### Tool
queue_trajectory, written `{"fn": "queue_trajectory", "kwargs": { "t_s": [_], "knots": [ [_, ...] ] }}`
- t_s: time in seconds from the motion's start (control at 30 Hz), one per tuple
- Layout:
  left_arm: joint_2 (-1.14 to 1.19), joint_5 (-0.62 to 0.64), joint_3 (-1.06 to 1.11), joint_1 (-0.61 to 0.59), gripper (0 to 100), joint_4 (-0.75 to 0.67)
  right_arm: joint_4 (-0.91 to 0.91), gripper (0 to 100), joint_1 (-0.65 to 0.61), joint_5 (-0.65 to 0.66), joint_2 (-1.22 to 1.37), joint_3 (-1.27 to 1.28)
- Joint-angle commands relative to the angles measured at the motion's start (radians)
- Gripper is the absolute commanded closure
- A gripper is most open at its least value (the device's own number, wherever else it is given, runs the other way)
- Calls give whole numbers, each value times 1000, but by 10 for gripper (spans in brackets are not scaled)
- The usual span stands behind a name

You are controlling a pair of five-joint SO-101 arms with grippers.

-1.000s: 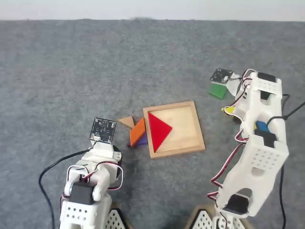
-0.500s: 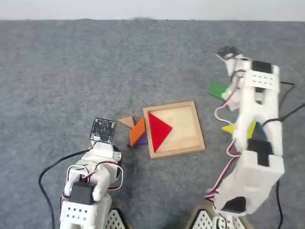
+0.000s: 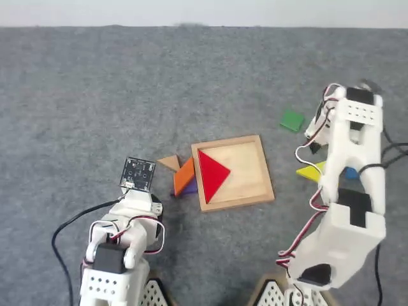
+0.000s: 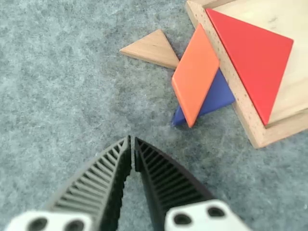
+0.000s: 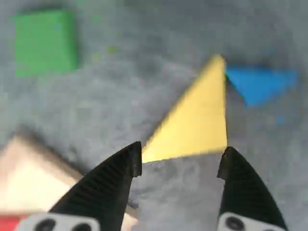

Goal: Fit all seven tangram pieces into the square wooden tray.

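Seven flat pieces are counted on the felted bench [image 3: 95, 95]: five triangles [image 3: 211, 172], one square [image 3: 292, 120], one parallelogram [image 3: 185, 176]. The left gripper [image 4: 132, 144] is held closed, the right gripper [image 5: 182, 154] open.

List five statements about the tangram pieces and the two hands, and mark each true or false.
1. The red triangle lies inside the wooden tray. True.
2. The orange piece lies partly over the dark blue piece. True.
3. The green square sits in the tray. False: it lies on the grey cloth, apart from the tray.
4. The left hand is wide open. False: its fingers are shut together, empty.
5. The right hand grips the yellow triangle. False: it is open above that triangle.
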Motion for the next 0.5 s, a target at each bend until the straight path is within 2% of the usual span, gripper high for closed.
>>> {"fn": "queue_trajectory", "kwargs": {
  "t_s": [0.0,0.23,0.37,0.47],
  "knots": [
    [-12,12,-13,2,988,6,-19,731,39,-74,-2,-11],
    [-12,12,-13,2,988,6,-77,731,81,-74,125,-81],
    [-12,12,-13,2,988,6,-77,731,79,-169,156,-86],
    [-12,12,-13,2,988,6,-82,734,85,-192,159,-86]
  ]
}}
